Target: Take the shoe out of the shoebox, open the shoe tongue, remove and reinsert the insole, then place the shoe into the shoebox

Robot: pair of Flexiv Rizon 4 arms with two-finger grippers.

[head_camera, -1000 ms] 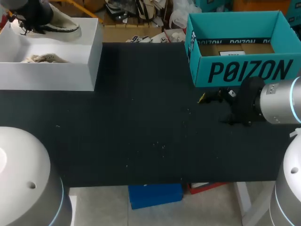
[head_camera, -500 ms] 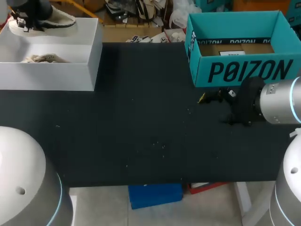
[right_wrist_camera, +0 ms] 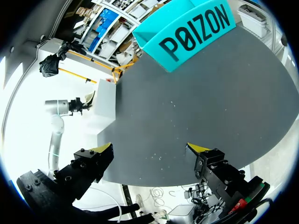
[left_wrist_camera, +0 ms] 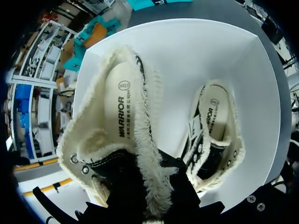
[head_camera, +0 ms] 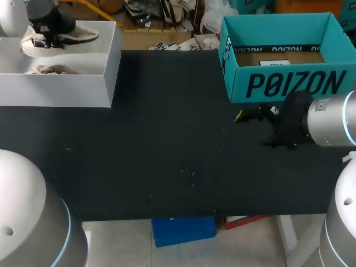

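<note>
Black tabletop (head_camera: 167, 139) carries a white shoebox (head_camera: 55, 86) at its far-left corner and a teal box (head_camera: 289, 83) at the far-right corner, well apart. R arm (head_camera: 328, 119) comes in over the right edge, just in front of the teal box, and the R gripper (right_wrist_camera: 150, 148) has its fingers spread wide over bare tabletop, holding nothing. L gripper (head_camera: 49, 34) hangs over the white shoebox's far side, pinching the collar of a fleece-lined shoe (left_wrist_camera: 117, 107) w/ cream laces, lifted off the box floor, and the 2nd shoe (left_wrist_camera: 215, 135) lies inside the box.
</note>
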